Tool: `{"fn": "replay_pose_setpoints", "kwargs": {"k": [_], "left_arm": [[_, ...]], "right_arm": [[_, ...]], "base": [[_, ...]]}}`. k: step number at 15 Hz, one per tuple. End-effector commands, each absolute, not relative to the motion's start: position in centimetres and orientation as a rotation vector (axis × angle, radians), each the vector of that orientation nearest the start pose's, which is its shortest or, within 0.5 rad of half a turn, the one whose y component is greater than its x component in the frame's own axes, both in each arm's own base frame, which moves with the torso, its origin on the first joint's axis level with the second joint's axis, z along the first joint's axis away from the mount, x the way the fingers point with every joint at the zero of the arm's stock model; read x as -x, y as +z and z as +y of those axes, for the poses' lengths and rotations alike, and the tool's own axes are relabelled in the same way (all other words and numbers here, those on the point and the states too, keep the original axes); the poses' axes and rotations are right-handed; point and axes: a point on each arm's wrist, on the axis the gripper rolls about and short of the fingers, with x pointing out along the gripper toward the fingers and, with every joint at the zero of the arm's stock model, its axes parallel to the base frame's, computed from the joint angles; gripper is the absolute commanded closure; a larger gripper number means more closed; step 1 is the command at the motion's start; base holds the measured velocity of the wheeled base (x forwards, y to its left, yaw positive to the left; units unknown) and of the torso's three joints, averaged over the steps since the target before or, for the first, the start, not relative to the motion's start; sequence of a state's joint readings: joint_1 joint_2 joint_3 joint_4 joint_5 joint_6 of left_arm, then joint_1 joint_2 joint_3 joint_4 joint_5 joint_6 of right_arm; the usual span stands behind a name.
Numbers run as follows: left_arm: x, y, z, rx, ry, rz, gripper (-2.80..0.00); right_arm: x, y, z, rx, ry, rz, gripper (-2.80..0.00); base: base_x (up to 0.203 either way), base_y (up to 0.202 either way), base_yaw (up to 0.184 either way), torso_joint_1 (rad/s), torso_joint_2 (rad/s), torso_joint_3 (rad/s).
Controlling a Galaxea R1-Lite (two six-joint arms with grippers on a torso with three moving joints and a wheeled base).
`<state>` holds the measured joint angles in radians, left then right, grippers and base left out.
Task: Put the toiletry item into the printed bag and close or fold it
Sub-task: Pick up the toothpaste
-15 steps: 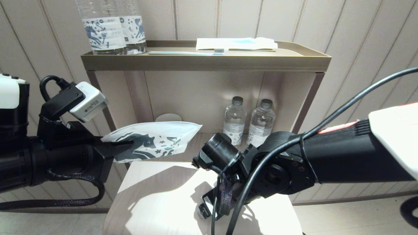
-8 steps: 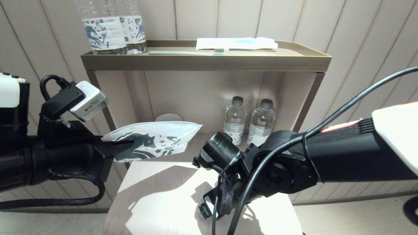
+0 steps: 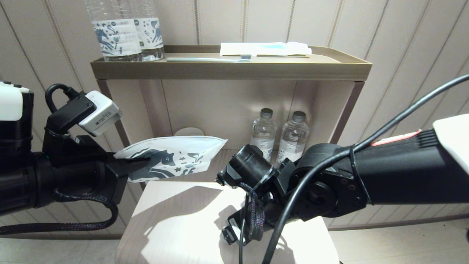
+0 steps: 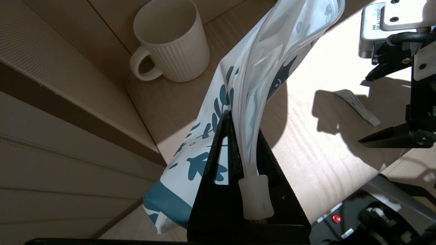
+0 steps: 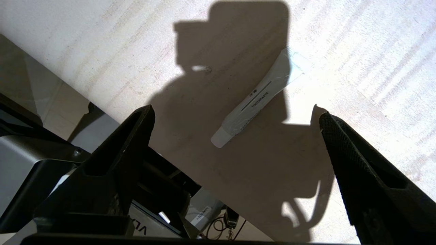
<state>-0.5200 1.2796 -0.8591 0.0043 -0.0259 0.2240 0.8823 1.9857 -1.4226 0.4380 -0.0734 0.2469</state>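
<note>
Right gripper jaws have spread fully wide, hovering above the small flat white toothpaste tube on the pale wooden tabletop, untouched. Left gripper stays clenched on the horse-printed white plastic pouch, at 10 o'clock from the right wrist; pickup likely next.

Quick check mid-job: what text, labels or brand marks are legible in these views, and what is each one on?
"TOOTHPASTE": on the small white tube lying on the table.
"REALSENSE": on the silver camera housing on the right wrist.
Bottle labels: characters too small to read.
Sticker on the left wrist camera: too small to read.

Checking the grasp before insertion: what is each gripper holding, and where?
Left gripper pinches the bag at its zip strip; right gripper holds nothing.
</note>
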Motion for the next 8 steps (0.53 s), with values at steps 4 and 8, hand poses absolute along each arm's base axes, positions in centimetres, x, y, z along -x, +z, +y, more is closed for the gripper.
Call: {"fn": "replay_pose_setpoints", "kwargs": {"k": [4, 8], "left_arm": [[-17.14, 24.22, -9.88, -0.322, -0.584, 0.358, 0.0], [-17.14, 23.97, -9.89, -0.324, -0.587, 0.366, 0.0]], "right_arm": [[-23.13, 15.72, 28.0, 0.262, 0.613, 0.992, -2.8], [-22.95, 15.37, 28.13, 0.274, 0.618, 1.001, -2.8]], "base": [[0.0, 0.0, 0.0, 0.0, 0.0, 0.0], [0.0, 0.0, 0.0, 0.0, 0.0, 0.0]]}}
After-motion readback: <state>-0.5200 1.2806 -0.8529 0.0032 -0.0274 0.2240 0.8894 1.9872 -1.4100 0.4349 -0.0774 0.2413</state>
